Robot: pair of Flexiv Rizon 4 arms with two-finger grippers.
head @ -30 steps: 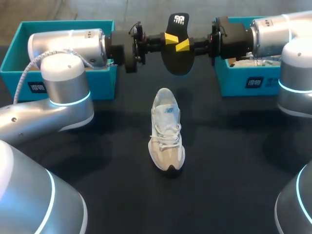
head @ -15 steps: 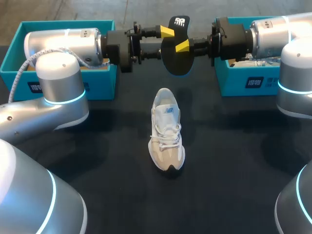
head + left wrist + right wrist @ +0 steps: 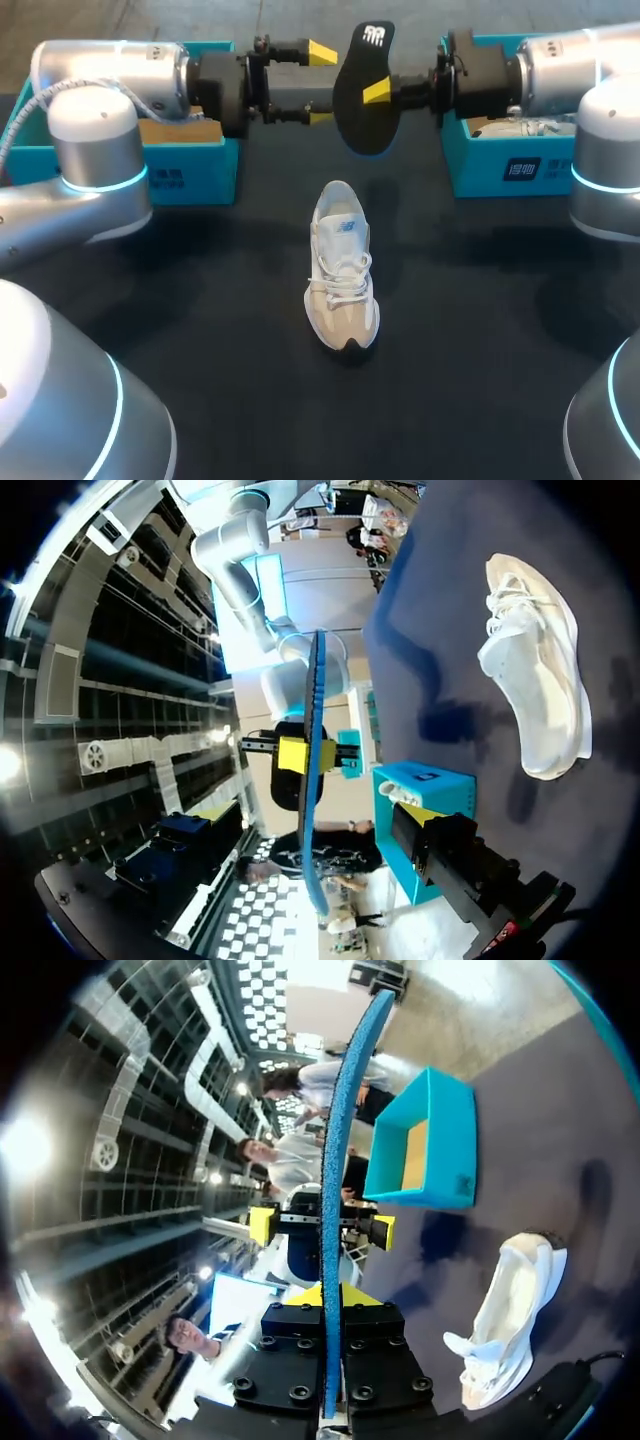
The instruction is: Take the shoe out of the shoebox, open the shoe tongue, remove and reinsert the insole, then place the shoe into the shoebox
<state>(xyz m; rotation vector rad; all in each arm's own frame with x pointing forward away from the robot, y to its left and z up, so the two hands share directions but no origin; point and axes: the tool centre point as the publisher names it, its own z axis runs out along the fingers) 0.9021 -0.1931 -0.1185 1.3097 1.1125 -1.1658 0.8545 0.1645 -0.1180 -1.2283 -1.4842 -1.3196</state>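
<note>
With the sneaker (image 3: 342, 270) out on the table (image 3: 480, 330) between the teal shoeboxes (image 3: 180, 178) and its insole (image 3: 358, 120) clamped aloft in the right gripper (image 3: 372, 92), the left gripper (image 3: 321, 84) spread empty beside it, reinsertion and boxing remain.

The insole (image 3: 338, 1160) is seen edge-on as a thin blue strip, clamped between the fingers of the right gripper (image 3: 325, 1300), whose yellow tips are pressed against it from both sides. Ahead, the left gripper (image 3: 322, 1225) is seen facing back, its two yellow tips spread wide on either side of the insole and seemingly clear of it. Beside the right gripper, the white shoe (image 3: 510, 1320) is laid on the dark table (image 3: 560, 1130). Beyond the shoe, an open teal shoebox (image 3: 462, 1150) is set on the table.
</note>
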